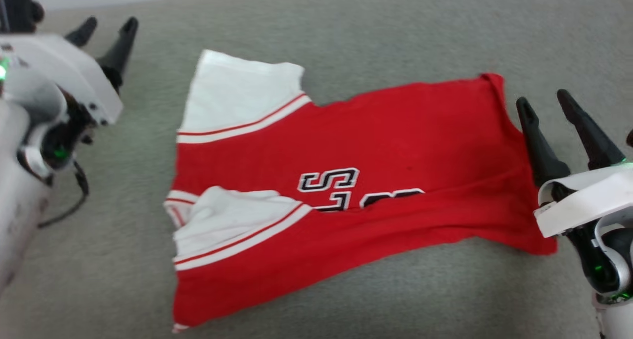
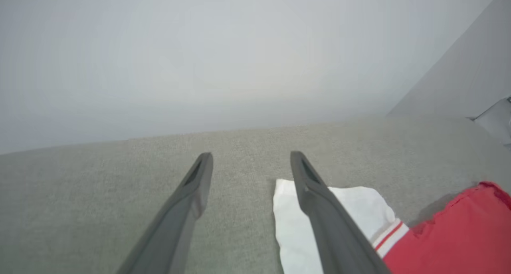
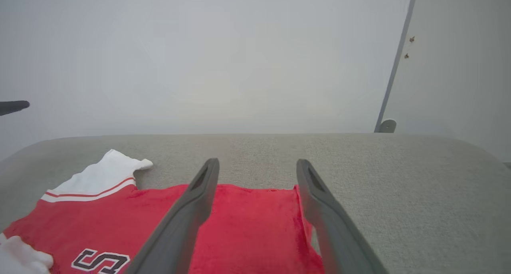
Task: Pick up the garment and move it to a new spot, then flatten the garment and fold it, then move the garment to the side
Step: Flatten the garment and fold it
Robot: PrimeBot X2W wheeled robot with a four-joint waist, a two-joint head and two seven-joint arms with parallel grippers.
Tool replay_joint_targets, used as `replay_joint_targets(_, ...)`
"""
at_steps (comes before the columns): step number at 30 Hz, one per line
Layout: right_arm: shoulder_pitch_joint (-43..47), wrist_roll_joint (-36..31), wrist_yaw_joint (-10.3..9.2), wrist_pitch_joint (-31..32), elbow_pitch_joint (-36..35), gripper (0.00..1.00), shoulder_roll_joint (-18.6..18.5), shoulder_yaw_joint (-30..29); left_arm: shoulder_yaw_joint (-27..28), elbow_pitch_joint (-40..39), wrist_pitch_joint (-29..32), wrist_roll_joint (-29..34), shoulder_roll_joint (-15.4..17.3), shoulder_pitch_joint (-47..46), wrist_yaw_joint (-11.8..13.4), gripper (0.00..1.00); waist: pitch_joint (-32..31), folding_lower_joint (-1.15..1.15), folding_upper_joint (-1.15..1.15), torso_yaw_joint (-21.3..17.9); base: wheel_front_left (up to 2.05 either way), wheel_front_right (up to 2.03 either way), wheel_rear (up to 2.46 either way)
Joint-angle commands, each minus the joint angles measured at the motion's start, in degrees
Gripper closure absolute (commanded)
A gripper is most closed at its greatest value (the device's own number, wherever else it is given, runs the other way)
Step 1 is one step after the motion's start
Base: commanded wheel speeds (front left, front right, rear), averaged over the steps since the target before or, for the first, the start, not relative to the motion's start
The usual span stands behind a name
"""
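Grey-green, short-napped fabric surface (image 1: pixel 405 27) meets a plain pale wall (image 2: pixel 199 46), and the garment (image 1: pixel 376 146) lies flat across its middle, soft red jersey with white sleeves (image 1: pixel 237 94) trimmed in red stripes at the left end. Its black-and-white lettering (image 1: pixel 329 181) is half swallowed by a crease. The left gripper (image 1: pixel 111 22) hangs spread and empty beyond the sleeves, and the right gripper (image 1: pixel 544 99) is likewise spread and empty at the opposite red edge.

Bright red jersey shirt with white sleeves (image 1: pixel 395 146): soft matt cloth. Grey-green flat surface (image 1: pixel 395 32): coarse woven fabric, matt. Right gripper (image 1: pixel 544 98) fingers (image 1: pixel 541 146): dark matt plastic; white wrist shell (image 1: pixel 583 200): smooth, slight sheen.
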Motion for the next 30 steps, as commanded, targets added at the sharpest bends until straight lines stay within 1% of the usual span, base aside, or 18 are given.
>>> replay_joint_targets(1,-0.7,-0.09,-0.05,-0.5,0.12,0.0,0.41,0.47,-0.98,2.86,1.78,0.84,-0.5,-2.09,-1.17,0.0,4.32,0.0,0.0,-5.63,0.0,0.0,0.0)
replay_joint_targets(3,-0.7,0.1,-0.05,-0.87,0.39,0.0,0.61,0.71,-2.53,7.64,5.07,1.76,-0.66,-5.74,-3.48,0.0,5.11,0.0,0.0,-7.28,0.0,0.0,0.0)
replay_joint_targets(6,-0.58,0.18,-0.05,-0.88,0.92,0.0,0.36,0.97,-4.45,14.31,12.46,0.94,-1.62,-9.39,-6.16,0.0,5.94,0.0,0.0,-9.06,0.0,0.0,0.0)
replay_joint_targets(9,-1.13,0.6,-0.05,-0.82,0.93,0.0,0.27,1.66,-6.64,19.13,21.01,0.32,-1.71,-12.49,-7.6,0.0,6.84,0.0,0.0,-10.56,0.0,0.0,0.0)
replay_joint_targets(13,-1.58,1.1,-0.05,-0.79,0.84,0.0,0.41,2.5,-8.24,23.8,31.47,-1.8,-2.5,-15.03,-8.64,0.0,8.23,0.0,0.0,-12.0,0.0,0.0,0.0)
replay_joint_targets(15,-1.6,1.17,-0.05,-0.75,0.88,0.0,0.31,2.68,-8.64,24.89,34.05,-2.55,-3.02,-15.88,-9.04,0.0,8.78,0.0,0.0,-12.3,0.0,0.0,0.0)
replay_joint_targets(18,-1.39,1.54,-0.05,-0.59,1.17,0.0,0.05,2.66,-9.55,25.76,35.06,-2.27,-3.67,-16.61,-9.21,0.0,9.48,0.0,0.0,-12.37,0.0,0.0,0.0)
replay_joint_targets(20,-1.52,1.96,-0.05,-0.17,1.44,0.0,-0.21,2.78,-9.64,26.15,36.35,-3.58,-5.03,-16.43,-9.45,0.0,9.72,0.0,0.0,-12.13,0.0,0.0,0.0)
replay_joint_targets(21,-1.92,2.29,-0.05,0.17,1.62,0.0,-0.38,2.98,-9.71,26.04,37.24,-4.31,-5.74,-16.3,-9.55,0.18,9.82,0.0,0.0,-11.95,0.0,0.0,0.0)
replay_joint_targets(22,-2.55,2.74,-0.05,0.67,1.73,0.0,-0.64,3.21,-9.8,25.98,38.13,-4.98,-6.26,-16.18,-9.62,0.65,9.9,0.0,0.0,-11.75,0.0,0.0,0.0)
replay_joint_targets(23,-3.24,3.04,-0.05,1.34,1.87,0.0,-0.94,3.48,-10.18,25.55,38.62,-5.09,-6.56,-16.19,-9.66,0.97,10.0,0.0,0.0,-11.55,0.0,0.0,0.0)
replay_joint_targets(24,-3.98,3.02,-0.05,2.3,2.22,0.0,-1.36,3.88,-10.4,25.1,38.81,-5.48,-6.67,-16.22,-9.69,1.0,10.1,0.0,0.0,-11.3,0.0,0.0,0.0)
replay_joint_targets(27,-7.68,4.2,-0.05,7.76,3.94,0.0,-2.8,6.3,-11.04,23.76,38.71,-5.92,-6.22,-16.6,-9.67,1.0,10.44,0.0,0.0,-10.44,0.0,0.0,0.0)
replay_joint_targets(30,-13.6,5.02,-0.05,16.27,6.85,0.0,-5.21,10.28,-11.18,22.29,38.32,-7.11,-6.41,-17.26,-9.69,1.0,11.23,0.0,0.0,-9.48,0.0,0.0,0.0)
